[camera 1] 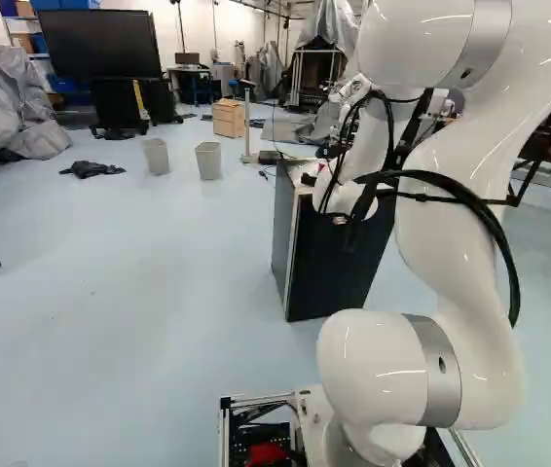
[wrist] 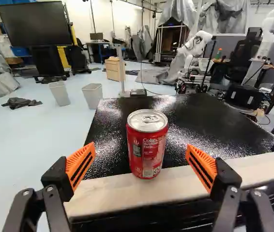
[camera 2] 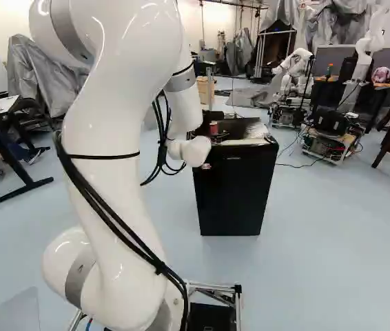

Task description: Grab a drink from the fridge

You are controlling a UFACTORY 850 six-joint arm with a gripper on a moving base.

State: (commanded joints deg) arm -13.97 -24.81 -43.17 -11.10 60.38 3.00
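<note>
A red soda can (wrist: 147, 150) stands upright on the pale front strip of the black fridge's top (wrist: 190, 121). The gripper (wrist: 141, 166) is open, its orange pads wide apart on either side of the can, with a gap at each side. In the right base view the fridge (camera 2: 233, 193) stands beyond my arm, its dark front showing no visible gap, and a small red thing, apparently the can (camera 2: 213, 128), is on top. My arm's wrist hides the fingers in both base views. The inside of the fridge is not visible.
Two grey bins (camera 1: 208, 161) and a wooden drawer unit (camera 1: 229, 118) stand farther off. Another robot (camera 2: 295, 72) is behind the fridge to the right in the right base view. A table (camera 2: 2, 114) stands at that view's left.
</note>
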